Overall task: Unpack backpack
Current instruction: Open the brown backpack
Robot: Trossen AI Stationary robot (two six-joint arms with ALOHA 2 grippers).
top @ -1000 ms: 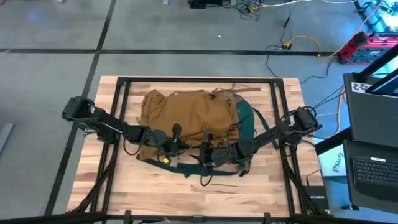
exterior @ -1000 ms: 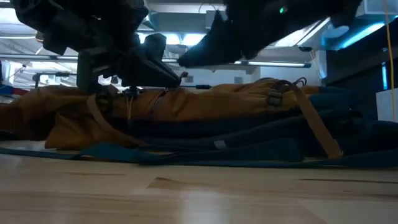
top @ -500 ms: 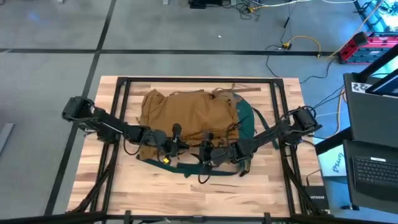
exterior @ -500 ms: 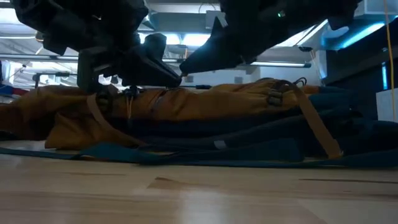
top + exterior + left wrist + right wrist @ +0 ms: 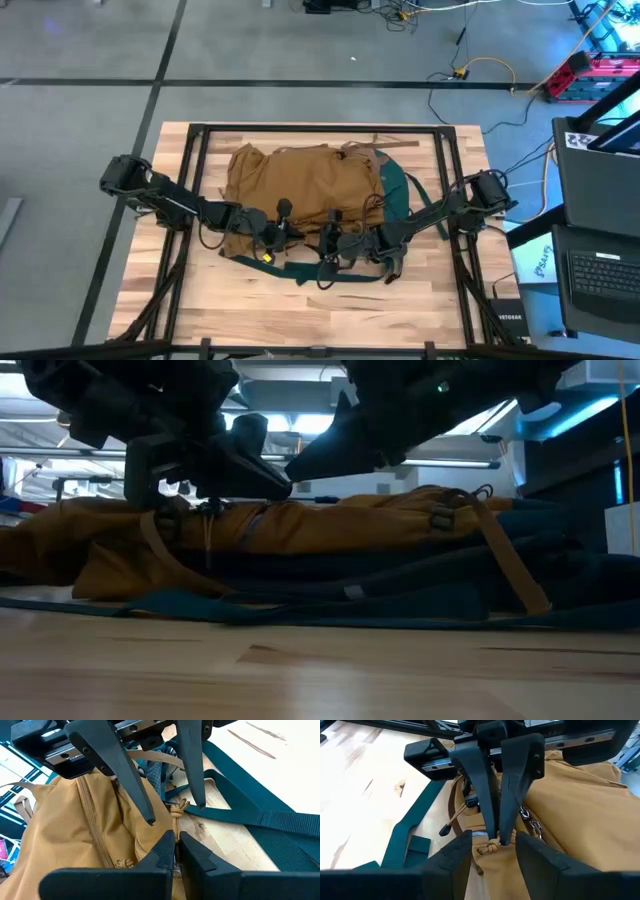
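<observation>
A tan-brown backpack (image 5: pixel 300 185) with teal-green straps (image 5: pixel 395 195) is laid flat at the centre of the wooden worktop (image 5: pixel 150 290), its top turned towards 3 o'clock; both dark arms are brought in over its 6 o'clock edge, tips facing each other. The left pincer (image 5: pixel 284 236) is seen at about 7 o'clock of the pack; its fingers (image 5: pixel 492 815) are nipped tight on a knotted tan zip cord (image 5: pixel 490 847). The right pincer (image 5: pixel 325 250) is set just beside it, towards 5 o'clock; its fingers (image 5: pixel 135 780) are spread narrowly astride the same cord (image 5: pixel 176 811), gripping nothing. A loose teal strap (image 5: pixel 255 812) is trailed across the bare wood.
</observation>
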